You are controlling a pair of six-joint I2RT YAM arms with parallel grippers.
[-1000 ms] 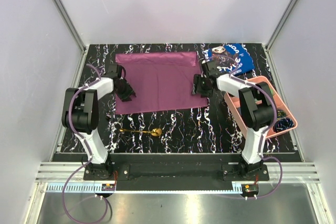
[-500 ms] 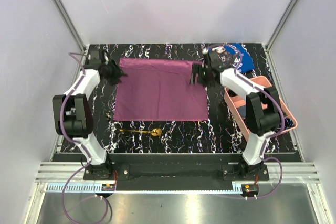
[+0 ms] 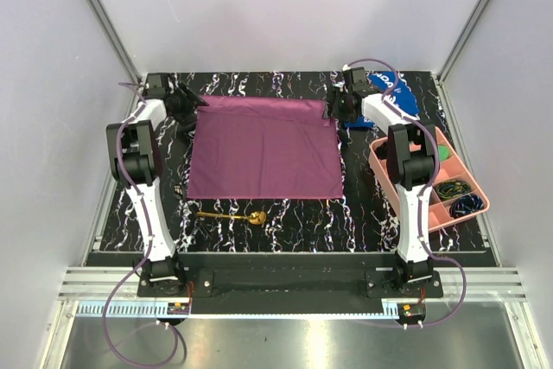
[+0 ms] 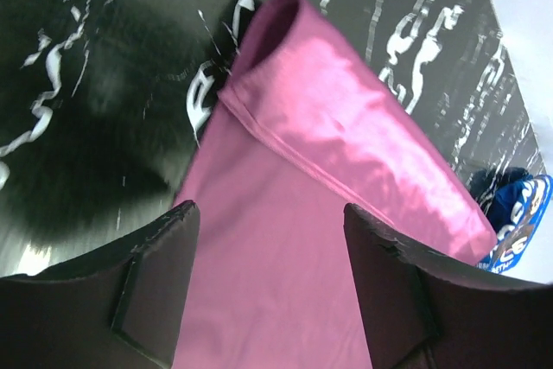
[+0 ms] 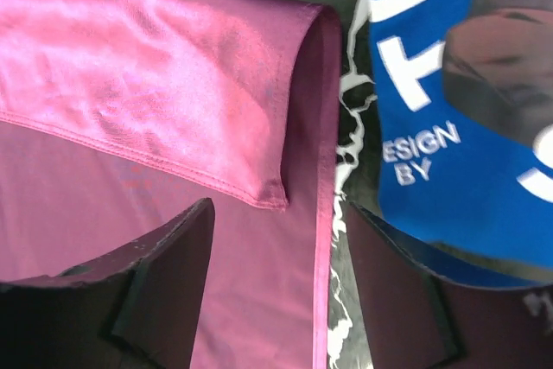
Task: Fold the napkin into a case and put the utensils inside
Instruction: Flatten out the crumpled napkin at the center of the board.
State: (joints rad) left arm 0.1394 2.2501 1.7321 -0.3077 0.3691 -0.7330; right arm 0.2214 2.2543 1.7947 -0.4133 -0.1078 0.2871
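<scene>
Napkin (image 3: 263, 149) lies spread in the middle of the table (image 3: 285, 224), purple, slightly shiny, roughly square. No case shape yet. Its far edge is turned over toward me into a narrow band w/ a stitched hem along it. At the left end the band stands open as a small loop. At the right end it lies flatter, w/ a soft rolled edge.

Left gripper (image 4: 268, 213) sits at the napkin's far-left corner. In the wrist cam its fingers (image 4: 155, 287) are spread wide, w/ only cloth showing btwn them and nothing pinched. The band starts just past the tips.

Right gripper (image 5: 281, 209) sits at the far-right corner, also spread wide and pinching nothing. The end of the band and the napkin's right edge show in the gap btwn its tips. I can't tell whether either gripper's tips touch the cloth.

Spoon (image 3: 233, 215) is on bare table on my side of the napkin, near the near edge but clear of it. It lies crosswise, bowl to the right, thin handle to the left.

Blue cloth (image 3: 393, 97) w/ white lettering is at the far right, just beside the napkin's corner, w/ a thin strip of table btwn them. Pink tray (image 3: 378, 166) sits right of the right arm, small bits in its compartments.
</scene>
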